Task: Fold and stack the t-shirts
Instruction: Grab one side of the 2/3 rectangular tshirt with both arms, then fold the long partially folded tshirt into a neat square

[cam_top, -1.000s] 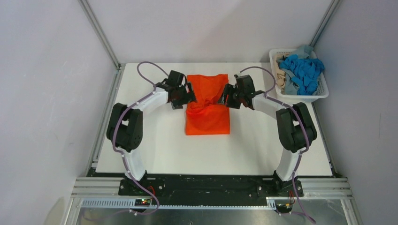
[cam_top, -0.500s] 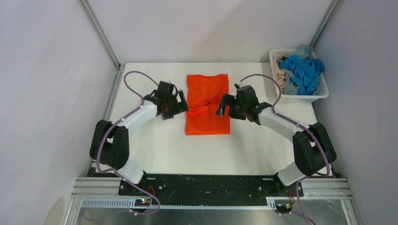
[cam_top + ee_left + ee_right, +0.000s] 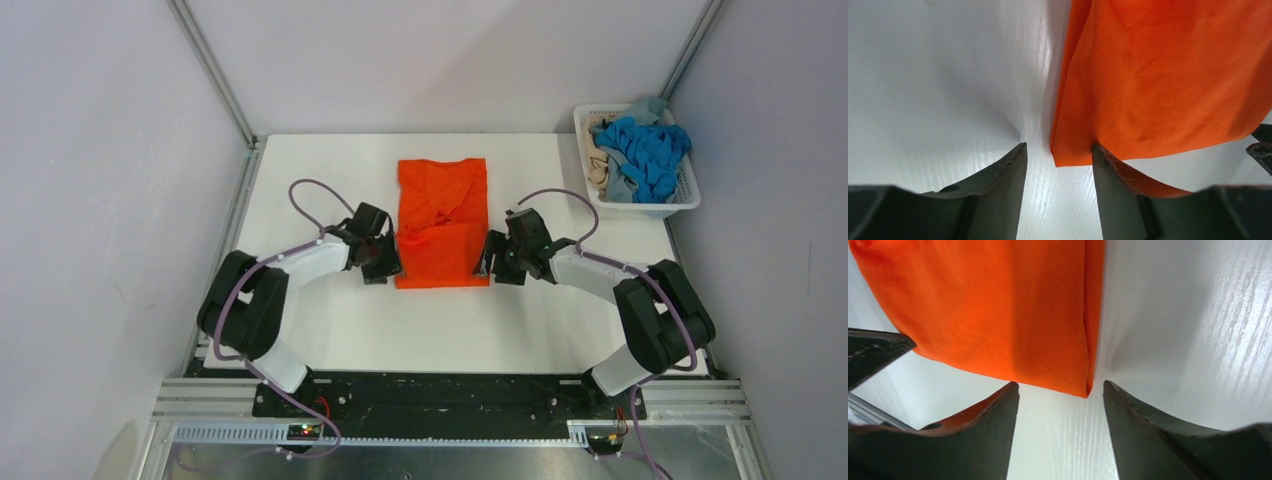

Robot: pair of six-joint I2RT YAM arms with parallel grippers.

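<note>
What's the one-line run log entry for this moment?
orange t-shirt: partly folded; left gripper: open at near-left corner; right gripper: open at near-right corner

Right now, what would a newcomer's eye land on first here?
The bright orange t-shirt, folded into a strip mid-table, stands out. The left pincer and right pincer sit open at its two near corners. A white basket of blue and beige shirts stands at the table's far right corner.
</note>
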